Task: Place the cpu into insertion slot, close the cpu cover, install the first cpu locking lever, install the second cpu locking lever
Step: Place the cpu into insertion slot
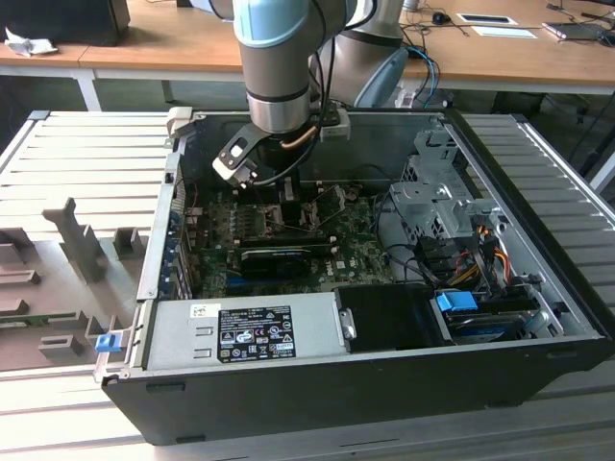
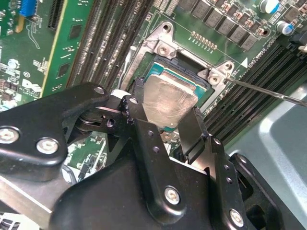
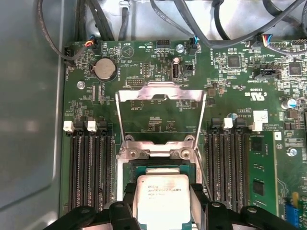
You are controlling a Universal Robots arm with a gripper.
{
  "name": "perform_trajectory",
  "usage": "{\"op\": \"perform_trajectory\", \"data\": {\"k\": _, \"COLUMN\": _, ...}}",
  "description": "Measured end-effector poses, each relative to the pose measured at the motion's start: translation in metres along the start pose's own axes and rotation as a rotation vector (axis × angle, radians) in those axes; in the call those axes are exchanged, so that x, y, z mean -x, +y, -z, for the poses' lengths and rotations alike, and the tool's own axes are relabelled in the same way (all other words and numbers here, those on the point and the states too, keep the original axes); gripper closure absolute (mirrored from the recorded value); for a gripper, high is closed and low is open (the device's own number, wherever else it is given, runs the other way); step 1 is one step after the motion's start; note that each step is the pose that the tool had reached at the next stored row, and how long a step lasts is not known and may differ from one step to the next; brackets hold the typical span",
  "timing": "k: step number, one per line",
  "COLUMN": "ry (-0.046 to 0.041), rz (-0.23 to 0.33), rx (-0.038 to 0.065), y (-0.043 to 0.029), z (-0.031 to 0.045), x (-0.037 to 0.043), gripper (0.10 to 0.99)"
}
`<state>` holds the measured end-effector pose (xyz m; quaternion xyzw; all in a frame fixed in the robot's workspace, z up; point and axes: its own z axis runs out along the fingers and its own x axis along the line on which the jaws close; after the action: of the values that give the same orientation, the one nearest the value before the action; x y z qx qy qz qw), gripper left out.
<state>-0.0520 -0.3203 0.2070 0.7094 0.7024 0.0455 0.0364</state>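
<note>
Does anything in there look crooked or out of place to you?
Only the cpu: in the second wrist view it seems tilted over the socket rather than lying flat, clamped in the gripper. The cpu cover lies open, folded back from the socket. Nothing looks damaged.

The arm (image 1: pixel 274 58) stands near vertical, with the wrist (image 1: pixel 281 113) directed straight down. In the second wrist view the black pincer (image 2: pixel 168 109) points downward, its linkage bars angled inward. The two fingers (image 2: pixel 192 132) are drawn in against opposite edges of the cpu (image 2: pixel 168 96) and grip it between them. The chip sits slightly tilted in that grip.
</note>
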Motion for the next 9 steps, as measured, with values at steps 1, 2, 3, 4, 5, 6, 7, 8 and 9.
{"op": "perform_trajectory", "data": {"k": 1, "ry": -0.0001, "rz": -0.003, "rx": 0.000, "y": -0.0001, "z": -0.0006, "x": -0.0006, "gripper": 0.557}}
{"op": "perform_trajectory", "data": {"k": 2, "ry": -0.0004, "rz": -0.005, "rx": 0.000, "y": -0.0002, "z": -0.0011, "x": -0.0010, "gripper": 0.557}}
{"op": "perform_trajectory", "data": {"k": 3, "ry": -0.0008, "rz": -0.008, "rx": 0.000, "y": -0.0002, "z": -0.0020, "x": -0.0017, "gripper": 0.557}}
{"op": "perform_trajectory", "data": {"k": 4, "ry": -0.0009, "rz": -0.008, "rx": 0.000, "y": -0.0003, "z": -0.0031, "x": -0.0018, "gripper": 0.557}}
{"op": "perform_trajectory", "data": {"k": 5, "ry": -0.0009, "rz": -0.009, "rx": 0.000, "y": -0.0005, "z": -0.0043, "x": -0.0017, "gripper": 0.557}}
{"op": "perform_trajectory", "data": {"k": 6, "ry": -0.0010, "rz": -0.009, "rx": 0.000, "y": -0.0006, "z": -0.0050, "x": -0.0017, "gripper": 0.557}}
{"op": "perform_trajectory", "data": {"k": 7, "ry": -0.0012, "rz": -0.009, "rx": 0.000, "y": -0.0006, "z": -0.0051, "x": -0.0017, "gripper": 0.557}}
{"op": "perform_trajectory", "data": {"k": 8, "ry": -0.0012, "rz": -0.009, "rx": 0.000, "y": -0.0007, "z": -0.0051, "x": -0.0017, "gripper": 0.557}}
{"op": "perform_trajectory", "data": {"k": 9, "ry": -0.0013, "rz": -0.009, "rx": 0.000, "y": -0.0006, "z": -0.0051, "x": -0.0017, "gripper": 0.557}}
